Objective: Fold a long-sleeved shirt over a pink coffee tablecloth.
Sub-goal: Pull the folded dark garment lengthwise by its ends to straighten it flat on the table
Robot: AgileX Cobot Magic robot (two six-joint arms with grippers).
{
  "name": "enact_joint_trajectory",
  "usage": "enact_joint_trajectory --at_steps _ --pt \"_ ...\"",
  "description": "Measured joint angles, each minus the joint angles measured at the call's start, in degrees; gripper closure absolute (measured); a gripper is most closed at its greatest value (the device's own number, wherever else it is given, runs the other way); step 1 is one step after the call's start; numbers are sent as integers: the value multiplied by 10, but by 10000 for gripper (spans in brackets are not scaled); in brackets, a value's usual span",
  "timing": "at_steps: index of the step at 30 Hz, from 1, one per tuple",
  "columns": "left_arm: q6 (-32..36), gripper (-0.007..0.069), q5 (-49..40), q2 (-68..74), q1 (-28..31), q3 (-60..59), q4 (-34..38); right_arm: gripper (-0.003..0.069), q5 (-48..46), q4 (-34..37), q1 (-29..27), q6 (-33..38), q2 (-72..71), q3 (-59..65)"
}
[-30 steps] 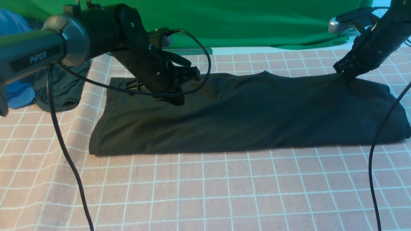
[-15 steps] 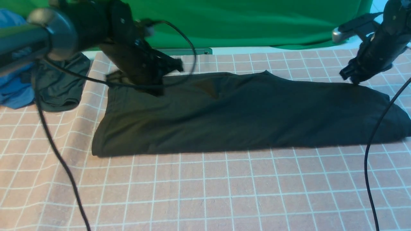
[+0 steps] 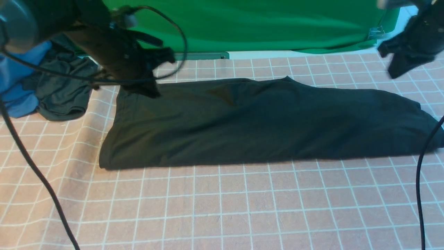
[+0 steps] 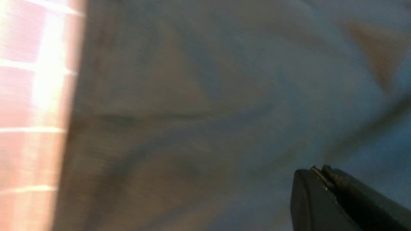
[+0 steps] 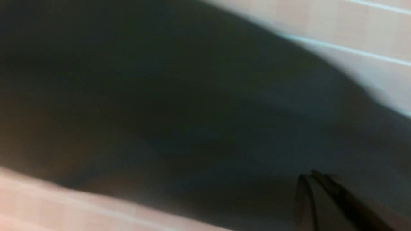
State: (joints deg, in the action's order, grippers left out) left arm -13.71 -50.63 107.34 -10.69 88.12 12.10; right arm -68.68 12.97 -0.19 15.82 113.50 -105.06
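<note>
The long-sleeved shirt [image 3: 263, 121] lies as a long black band, folded lengthwise, across the pink coffee tablecloth [image 3: 222, 208]. My left gripper [image 3: 150, 91] hovers over the shirt's far left corner, jaws pressed together with nothing between them. In the left wrist view the left gripper [image 4: 318, 168] hangs above blurred shirt fabric [image 4: 208, 112], next to a strip of tablecloth [image 4: 25, 96]. My right gripper [image 3: 395, 71] is raised above the right part of the shirt, apart from the cloth. The right wrist view shows the right gripper [image 5: 310, 175] shut and empty over the shirt [image 5: 160, 96].
A plain green cloth [image 3: 260, 24] hangs along the back. At the far left a smaller dark garment [image 3: 62, 93] is bunched with blue cloth [image 3: 17, 76]. Black cables [image 3: 38, 177] [image 3: 419, 194] hang down in front on both sides.
The right gripper let go of the shirt's far right edge and rose up and away; that edge has dropped flat. The left arm lifted and pulled back to the left.
</note>
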Motion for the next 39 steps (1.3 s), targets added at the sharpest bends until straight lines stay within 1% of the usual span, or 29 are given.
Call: enact_joint_trajectory --at_steps 1,2,3,6,7,8,9,10,11,12,14,17,20,25,27,29,32,36,39 --pt "5 613 15 4 -17 -12 4 623 9 32 12 8 0 11" --pt "7 613 24 9 -29 -19 4 623 16 46 20 9 2 18" --pt "7 613 27 11 -31 -21 3 623 20 48 25 9 2 21" --pt "-10 613 34 43 -51 -29 -11 623 53 62 69 15 21 40" --pt "-13 613 34 47 -51 -29 -13 623 54 62 72 15 23 41" --pt "-29 613 34 63 -50 -29 -33 623 63 62 90 22 38 44" --pt "-29 613 34 63 -49 -29 -36 623 63 62 92 22 40 44" --pt "-48 613 27 78 -40 -29 -61 623 68 57 106 24 59 45" --pt "-50 613 24 80 -39 -29 -67 623 68 56 106 24 59 45" --pt "-67 613 13 91 -24 -29 -87 623 69 50 111 22 75 46" --pt "-82 611 9 94 -15 -29 -91 623 70 45 112 18 81 47" --pt "-100 612 1 85 23 -29 -89 623 70 38 110 19 81 50" --pt "-104 612 31 49 56 -29 -89 623 65 37 109 24 73 50" --pt "-112 612 104 -19 81 -24 -84 623 64 37 109 24 67 50" --pt "-114 612 116 -24 90 -9 -81 623 65 37 109 25 67 50" --pt "-115 612 120 -19 98 6 -75 623 65 36 109 25 67 50" --pt "-115 612 119 25 113 43 -72 623 66 36 109 25 67 50" --pt "-97 606 122 87 116 81 -89 623 67 36 109 25 67 50" --pt "-94 552 132 127 116 105 -112 623 67 36 109 24 67 50"
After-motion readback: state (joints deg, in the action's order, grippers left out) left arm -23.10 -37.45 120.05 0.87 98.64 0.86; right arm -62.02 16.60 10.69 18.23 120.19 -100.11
